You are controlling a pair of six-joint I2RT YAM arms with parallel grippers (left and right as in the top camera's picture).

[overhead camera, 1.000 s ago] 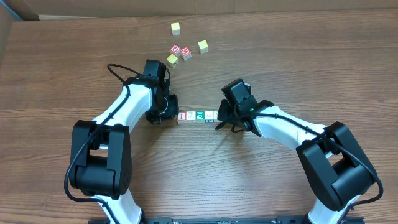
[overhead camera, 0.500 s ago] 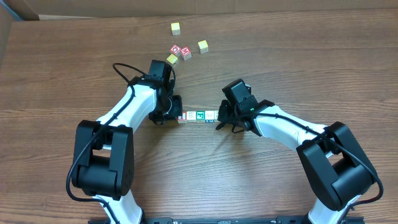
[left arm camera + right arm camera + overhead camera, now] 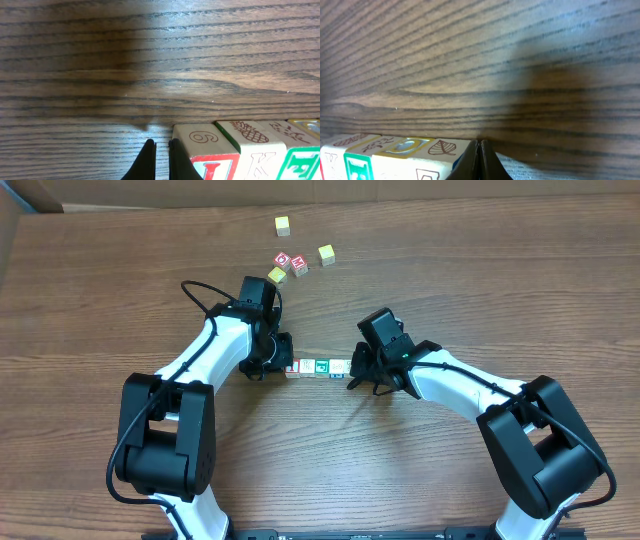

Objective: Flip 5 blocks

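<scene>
The left gripper [image 3: 281, 363] has nudged up beside the row of blocks [image 3: 318, 366] (mid-tabletop [image 3: 450, 280]). The right gripper [image 3: 357, 372] flanks the far end. Both sets of fingers are pressed together and empty, so flipping looks imminent.

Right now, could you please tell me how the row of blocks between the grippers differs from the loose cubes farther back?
The row of blocks sits edge to edge in a line; the loose cubes lie scattered. The row's tops are whitish with red and green prints; the loose cubes are yellow or red. Both are small cubes on the table.
</scene>
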